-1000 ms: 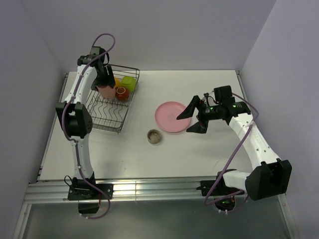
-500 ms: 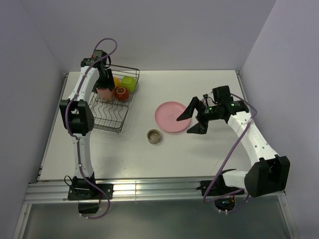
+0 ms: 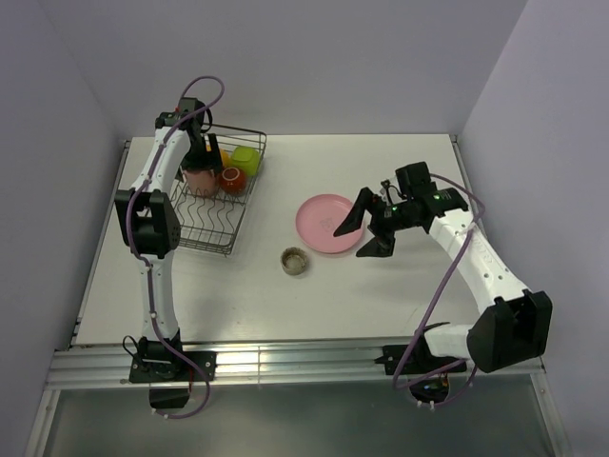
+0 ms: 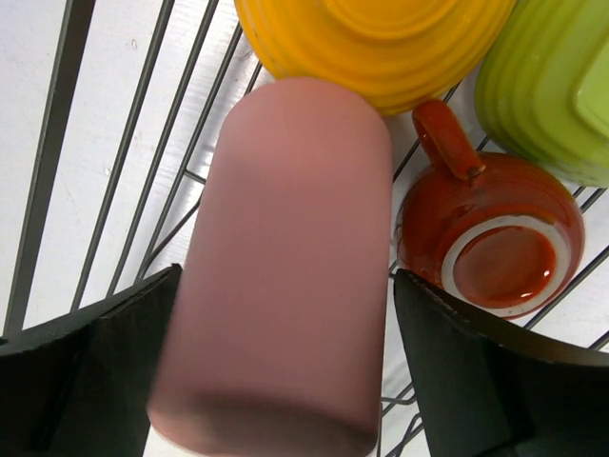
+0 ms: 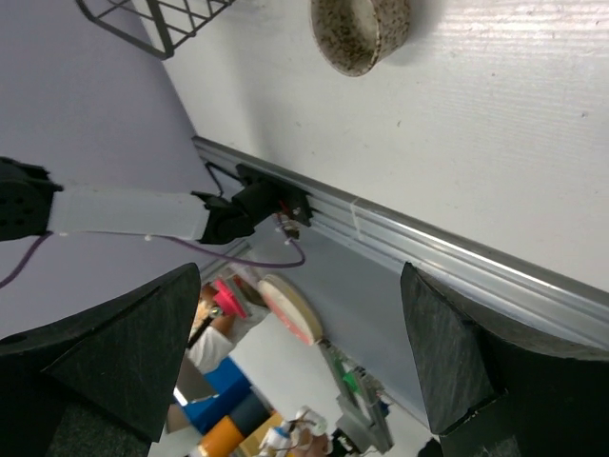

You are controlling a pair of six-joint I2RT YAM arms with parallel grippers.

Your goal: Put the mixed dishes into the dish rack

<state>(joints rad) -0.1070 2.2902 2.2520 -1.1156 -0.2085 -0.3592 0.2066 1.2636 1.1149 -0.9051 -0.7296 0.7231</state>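
Dish rack [image 3: 211, 227]: it sits far left on the surface [image 3: 381, 295], and all your loading is at its far end. The near half shows only bare tines.
Left jaws: they are down in that far end, one on each side of the pink tumbler [image 4: 285, 257]. They sit right beside its walls, and they have let go of it.
Just changed, left: your left arm has shifted its pose over the rack in the last second, while the tumbler has barely moved. To me that looks like the end of a placement.
Tumbler's neighbours: the orange-yellow bowl [image 4: 371, 38] is touching its far end. The dark red-brown mug [image 4: 485, 238] is upside down just to its right, and the yellow-green bowl [image 4: 552, 86] is beyond that. All three are already on the wires.
Grey-brown dish [image 3: 295, 260]: it is out on the open surface, between the rack and the plate, with nothing touching it.
Pink plate [image 3: 319, 224]: it lies flat mid-surface, well apart from the rack.
Right jaws: they are spread wide with nothing between them, hanging over the plate's right edge.
Just changed, right: they have crept a little lower over that edge, so you look lined up for the plate.
What it means: three pieces are racked and the tumbler is in as the fourth. The plate and the small dish are still to go. The plate lies flat, so expect a tricky pick at its rim.
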